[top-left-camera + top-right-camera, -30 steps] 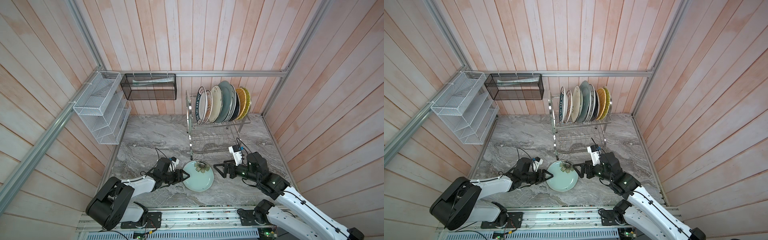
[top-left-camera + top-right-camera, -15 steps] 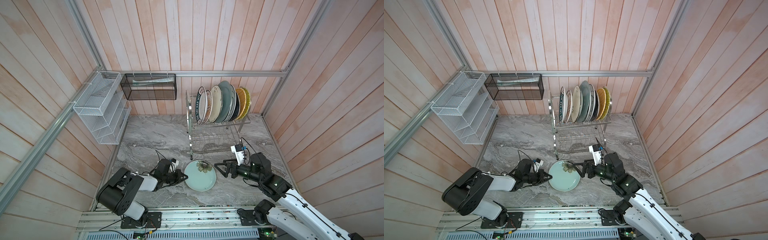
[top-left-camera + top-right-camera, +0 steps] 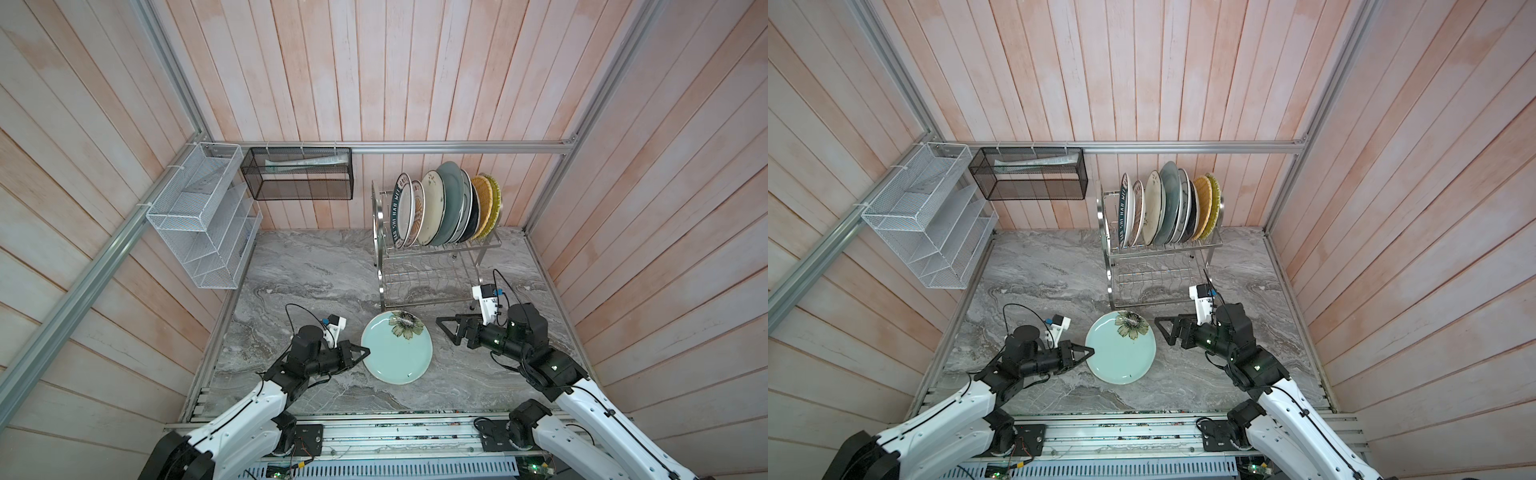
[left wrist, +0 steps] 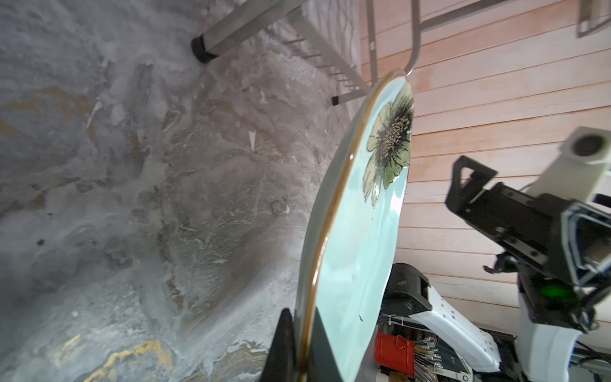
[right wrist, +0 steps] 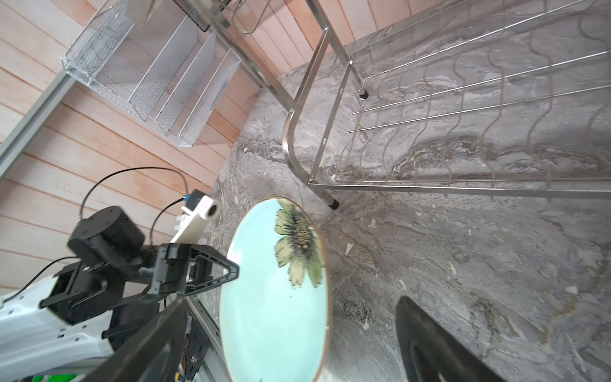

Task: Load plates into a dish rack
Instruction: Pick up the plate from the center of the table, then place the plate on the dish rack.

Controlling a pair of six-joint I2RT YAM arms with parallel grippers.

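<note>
Pale blue flower plate (image 3: pixel 399 357): left gripper (image 3: pixel 365 354) jaws clamping its rim; right gripper (image 3: pixel 451 331) jaws gaping, empty; thin edge grip possibly slipping under tilt.

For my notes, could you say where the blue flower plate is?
In both top views the plate is just before the dish rack, its rim pinched in the left gripper.

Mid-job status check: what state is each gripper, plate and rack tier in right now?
left gripper: shut on the blue flower plate rim.
right gripper: open, clear of the plate.
blue flower plate: not yet racked, gripped at one edge.
racked plates: upright in upper tier.
dish rack: lower tier empty.
</note>
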